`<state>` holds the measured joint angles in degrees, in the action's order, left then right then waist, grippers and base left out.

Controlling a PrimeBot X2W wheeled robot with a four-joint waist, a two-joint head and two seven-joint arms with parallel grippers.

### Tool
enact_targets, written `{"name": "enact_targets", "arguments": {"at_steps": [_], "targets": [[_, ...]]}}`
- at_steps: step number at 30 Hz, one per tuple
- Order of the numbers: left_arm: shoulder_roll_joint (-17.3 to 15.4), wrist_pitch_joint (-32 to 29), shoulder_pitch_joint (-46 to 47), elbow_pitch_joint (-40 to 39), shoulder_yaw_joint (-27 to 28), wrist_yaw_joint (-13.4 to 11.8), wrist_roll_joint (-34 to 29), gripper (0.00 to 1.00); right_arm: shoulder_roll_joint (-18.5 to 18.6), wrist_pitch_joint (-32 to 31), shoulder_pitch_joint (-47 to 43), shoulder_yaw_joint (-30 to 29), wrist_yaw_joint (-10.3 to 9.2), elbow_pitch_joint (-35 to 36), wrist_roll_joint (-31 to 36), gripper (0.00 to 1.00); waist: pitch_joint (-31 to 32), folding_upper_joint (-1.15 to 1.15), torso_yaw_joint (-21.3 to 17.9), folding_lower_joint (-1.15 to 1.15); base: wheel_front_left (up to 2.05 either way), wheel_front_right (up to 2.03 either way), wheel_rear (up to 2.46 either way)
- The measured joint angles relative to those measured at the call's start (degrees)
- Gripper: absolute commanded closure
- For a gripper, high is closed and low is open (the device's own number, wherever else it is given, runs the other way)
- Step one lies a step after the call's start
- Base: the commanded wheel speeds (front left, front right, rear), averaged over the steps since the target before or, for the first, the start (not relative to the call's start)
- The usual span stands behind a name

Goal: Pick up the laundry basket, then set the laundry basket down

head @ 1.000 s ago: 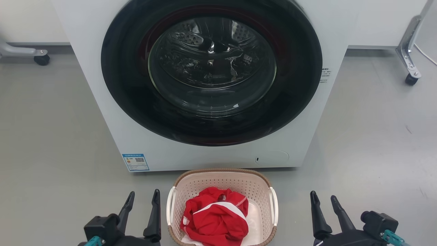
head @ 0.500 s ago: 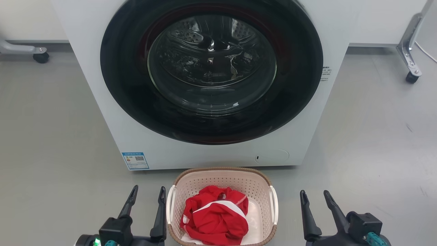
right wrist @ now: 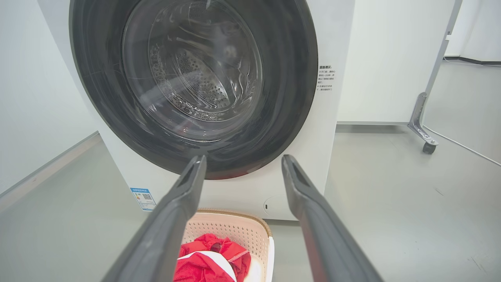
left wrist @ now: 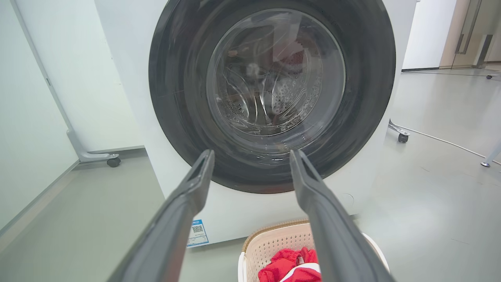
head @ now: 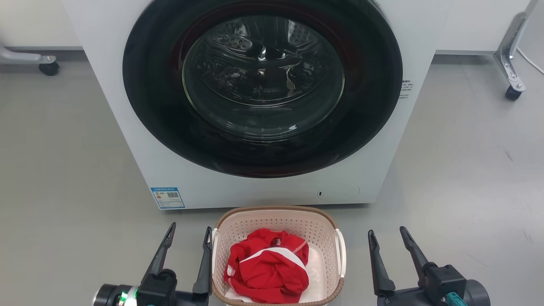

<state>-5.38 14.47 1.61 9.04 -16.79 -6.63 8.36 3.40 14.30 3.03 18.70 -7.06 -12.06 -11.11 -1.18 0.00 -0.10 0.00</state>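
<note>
Laundry basket [head: 276, 209] on floor [head: 63, 170], just near of washer [head: 263, 193], between grippers; long axis runs left-right.
Left gripper [head: 190, 228]: fingers spread, empty; inner finger just beside left handle [head: 213, 255], perhaps touching.
Right gripper [head: 386, 231]: spread, empty; clear gap to right handle [head: 341, 250].
Left arm nearer.

The washer [head: 255, 193] loses its top to the 12 o'clock edge of the head view. At 6 o'clock, the laundry basket [head: 278, 219] is cropped at its near rim, and a red garment [head: 267, 267] hides most of its floor. Print on the blue label [head: 167, 197], at the washer's 7 o'clock corner, is too small to read. The left gripper [head: 190, 228] and right gripper [head: 386, 231] run off the bottom edge.
</note>
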Motion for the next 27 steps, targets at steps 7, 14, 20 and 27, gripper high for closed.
{"name": "enact_targets", "arguments": {"at_steps": [7, 14, 20, 27], "targets": [[0.19, 0.00, 0.00, -0.53, 1.20, -0.01, 0.21, 0.00, -0.01, 0.00, -0.02, -1.41, 0.00, 0.87, -0.02, 0.00, -0.17, 0.00, -0.01, 0.00, 0.00, 0.00, 0.00], [0.35, 0.00, -0.01, -1.03, 1.94, -0.01, 0.80, 0.00, -0.09, 0.01, -0.05, -2.78, -0.01, 2.25, -0.05, 0.00, -0.09, 0.00, -0.03, 0.00, 0.00, 0.00, 0.00], [0.48, 0.00, -0.15, -1.79, 2.23, -0.01, 0.81, 0.00, -0.12, 0.24, -0.15, -3.50, -0.01, 3.27, -0.05, 0.00, 0.19, 0.00, -0.06, 0.00, 0.00, 0.00, 0.00], [0.53, 0.00, -0.73, -2.11, 2.46, -0.01, 0.80, 0.00, -0.20, 0.24, -0.41, -3.65, -0.01, 3.83, -0.04, 0.00, 0.53, 0.00, -0.04, 0.00, 0.00, 0.00, 0.00]]}}
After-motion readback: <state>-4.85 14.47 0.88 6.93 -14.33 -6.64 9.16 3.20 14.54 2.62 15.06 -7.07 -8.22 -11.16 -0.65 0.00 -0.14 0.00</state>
